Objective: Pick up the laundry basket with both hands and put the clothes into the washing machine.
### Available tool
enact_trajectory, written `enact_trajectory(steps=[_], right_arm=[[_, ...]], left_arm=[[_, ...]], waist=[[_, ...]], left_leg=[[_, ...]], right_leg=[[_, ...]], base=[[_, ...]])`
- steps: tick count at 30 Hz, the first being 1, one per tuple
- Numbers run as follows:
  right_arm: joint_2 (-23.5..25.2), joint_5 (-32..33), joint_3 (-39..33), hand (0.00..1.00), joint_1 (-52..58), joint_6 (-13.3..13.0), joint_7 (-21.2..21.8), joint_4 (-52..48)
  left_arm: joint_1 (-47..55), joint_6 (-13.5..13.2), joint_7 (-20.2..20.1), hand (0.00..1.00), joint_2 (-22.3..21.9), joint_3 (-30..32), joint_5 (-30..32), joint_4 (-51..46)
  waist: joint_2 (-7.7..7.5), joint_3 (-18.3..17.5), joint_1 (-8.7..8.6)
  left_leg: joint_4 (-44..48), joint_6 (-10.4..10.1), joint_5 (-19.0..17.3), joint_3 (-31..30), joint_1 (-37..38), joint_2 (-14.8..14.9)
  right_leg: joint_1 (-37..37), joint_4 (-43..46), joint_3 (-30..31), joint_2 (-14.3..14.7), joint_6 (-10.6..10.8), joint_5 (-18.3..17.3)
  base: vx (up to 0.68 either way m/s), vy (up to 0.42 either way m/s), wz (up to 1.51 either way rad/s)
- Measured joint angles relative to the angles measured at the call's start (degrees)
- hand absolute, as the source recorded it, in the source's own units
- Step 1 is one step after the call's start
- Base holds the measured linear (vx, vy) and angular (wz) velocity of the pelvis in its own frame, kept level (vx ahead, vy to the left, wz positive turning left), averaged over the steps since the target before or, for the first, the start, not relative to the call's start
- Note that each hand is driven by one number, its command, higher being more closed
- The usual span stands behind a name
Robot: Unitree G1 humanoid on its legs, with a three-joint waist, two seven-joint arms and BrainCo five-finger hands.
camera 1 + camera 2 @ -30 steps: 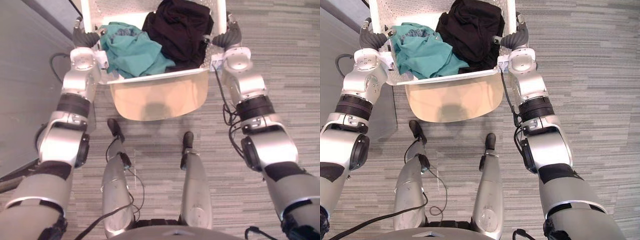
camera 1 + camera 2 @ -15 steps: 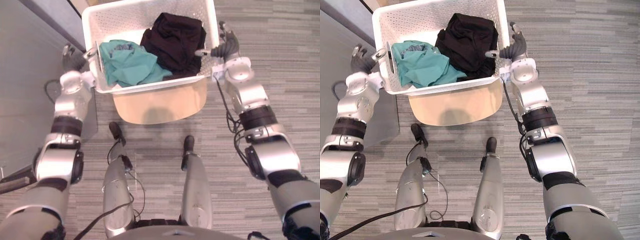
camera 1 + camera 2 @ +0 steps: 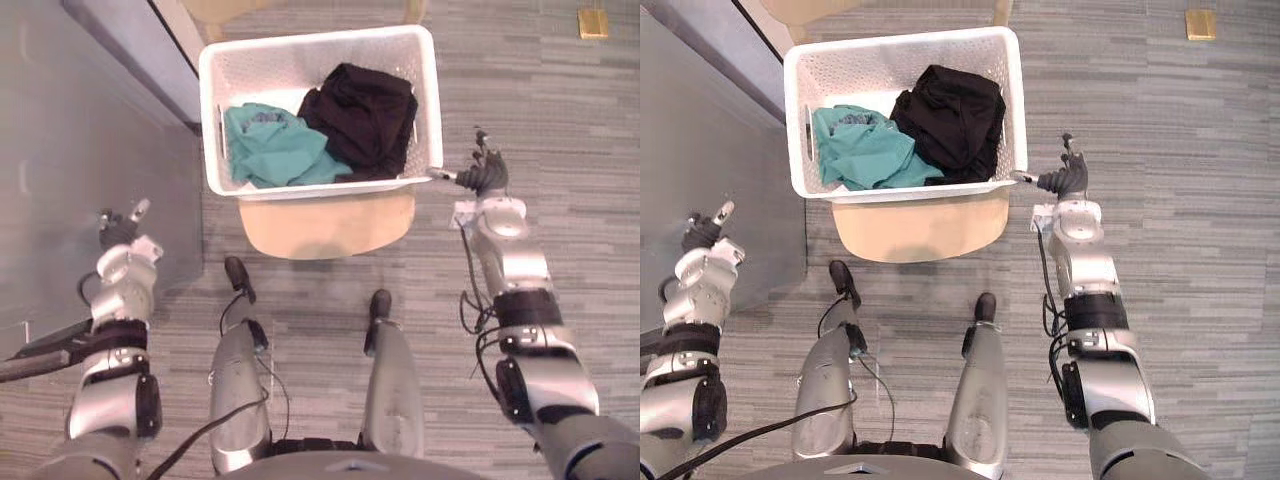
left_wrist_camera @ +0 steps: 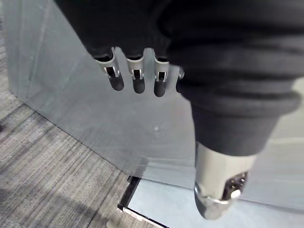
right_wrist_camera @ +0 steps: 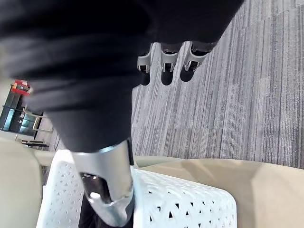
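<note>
The white perforated laundry basket [image 3: 425,100] sits on a tan seat [image 3: 330,228] in front of me. Inside it a teal garment [image 3: 272,150] lies on the left and a black garment [image 3: 362,115] on the right. My right hand [image 3: 483,177] is just off the basket's near right corner, fingers straight, with its thumb [image 5: 107,190] pointing at the basket rim [image 5: 180,204]; I cannot tell if they touch. My left hand [image 3: 118,228] is well away to the left, over the grey panel, with its fingers [image 4: 137,80] straight and holding nothing.
A large grey panel [image 3: 80,120] covers the left side, its edge running up past the basket's far left corner. Striped grey carpet [image 3: 560,110] lies to the right. A small tan object [image 3: 592,22] sits on the floor at the far right.
Both hands have come off the basket's sides. The left drew back towards me and somewhat to the left, the right drew back to the near right corner. The basket stays on the tan seat.
</note>
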Motion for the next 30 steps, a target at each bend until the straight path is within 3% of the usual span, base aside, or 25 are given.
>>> enact_trajectory(steps=[6, 9, 13, 19, 26, 29, 30], right_arm=[[7.2, -1.7, -7.1, 0.0, 13.8, -0.3, 0.2, 1.7], [13.0, -1.8, -12.3, 0.0, 24.0, -0.1, 1.5, 7.7], [19.0, -2.3, -16.4, 0.0, 35.8, -0.2, 3.1, 16.3], [25.2, -6.6, -23.5, 0.0, 45.5, 0.0, 6.5, 28.7], [25.0, -6.8, -25.1, 0.0, 45.1, -0.2, 6.7, 32.2], [23.5, -6.8, -21.5, 0.0, 44.4, -0.2, 6.4, 32.1], [22.5, -6.7, -19.8, 0.0, 44.1, -0.3, 6.4, 32.0]], left_arm=[[10.9, -0.4, -2.6, 0.0, -6.8, 1.2, 0.3, 1.2], [17.6, 0.6, -5.4, 0.0, -12.0, 3.1, 3.1, 8.2], [25.4, 2.2, -9.0, 0.0, -16.9, 9.5, 12.1, 14.8], [31.9, 3.2, -11.4, 0.0, -21.9, 21.7, 20.3, 19.1], [33.4, 3.0, -12.9, 0.0, -24.4, 25.7, 23.5, 19.1], [33.5, 2.1, -12.9, 0.0, -24.3, 23.7, 23.1, 18.8], [33.5, 1.9, -12.9, 0.0, -24.5, 22.6, 22.1, 18.4]], waist=[[-0.56, -0.4, 0.44], [-1.39, -2.0, 0.16], [-3.02, -7.3, -0.17], [-2.82, -14.5, -1.37], [-2.08, -18.2, -1.81], [-1.67, -18.3, -1.9], [-0.14, -18.2, -1.54]], left_leg=[[1.9, -0.7, -1.9, -0.3, 4.2, 0.2], [5.4, -1.4, -4.9, -0.4, 7.4, 0.9], [7.1, -3.1, -7.6, 0.3, 11.8, 2.0], [3.4, -4.0, -7.4, 0.9, 18.5, 2.2], [1.0, -4.7, -6.6, 3.3, 24.6, 3.0], [4.6, -6.1, -7.5, 3.1, 25.0, 5.7], [6.5, -6.5, -7.9, 2.6, 24.5, 8.0]], right_leg=[[4.9, 0.1, -0.1, 0.0, -0.1, -1.4], [9.5, -0.3, -0.1, 0.0, -0.2, -2.6], [14.1, -0.5, -0.2, 0.4, -0.9, -4.4], [20.4, -3.7, -1.2, 1.2, -1.2, -4.7], [22.2, -1.1, 0.9, 2.4, -2.0, -6.0], [21.0, 4.2, 1.9, 4.4, -3.8, -8.9], [20.6, 5.6, 1.8, 6.5, -4.9, -10.0]], base=[[0.06, -0.08, 0.01], [0.08, -0.088, -0.05], [0.08, -0.059, -0.09], [0.05, -0.025, -0.02], [0.01, -0.018, -0.16], [-0.04, -0.124, -0.15], [-0.07, -0.172, -0.21]])
